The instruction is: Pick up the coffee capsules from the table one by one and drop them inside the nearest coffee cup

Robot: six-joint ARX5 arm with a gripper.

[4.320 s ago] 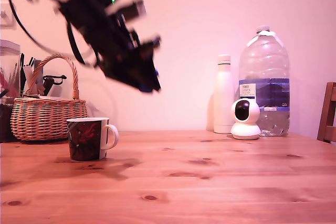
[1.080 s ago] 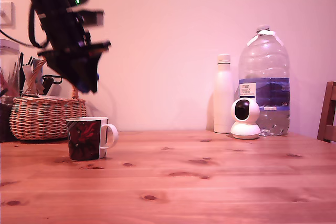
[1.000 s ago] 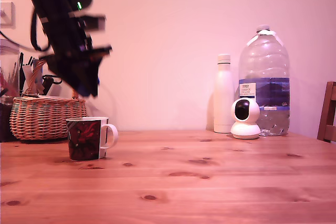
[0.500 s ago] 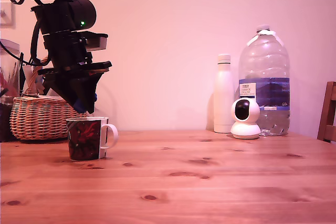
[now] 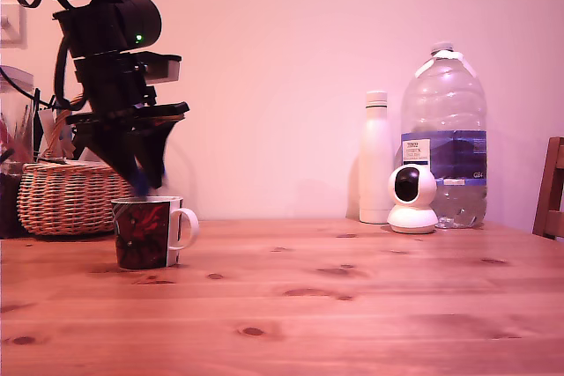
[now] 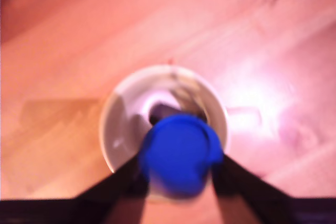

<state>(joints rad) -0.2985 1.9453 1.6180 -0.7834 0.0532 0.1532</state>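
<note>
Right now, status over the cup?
Gripper releasing blue capsule, directly above coffee cup. Something dark already lies inside the cup. Nothing in the way; wicker basket stands behind.

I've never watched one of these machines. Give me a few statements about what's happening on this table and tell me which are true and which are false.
1. The claw hangs right above the coffee cup. True.
2. A blue capsule sits between the claw's fingers. True.
3. The coffee cup lies tipped on its side. False: it stands upright on the table.
4. The wicker basket stands in front of the coffee cup. False: it is behind it, at the exterior view's left.
5. The white bottle stands beside the large water jug. True.
</note>
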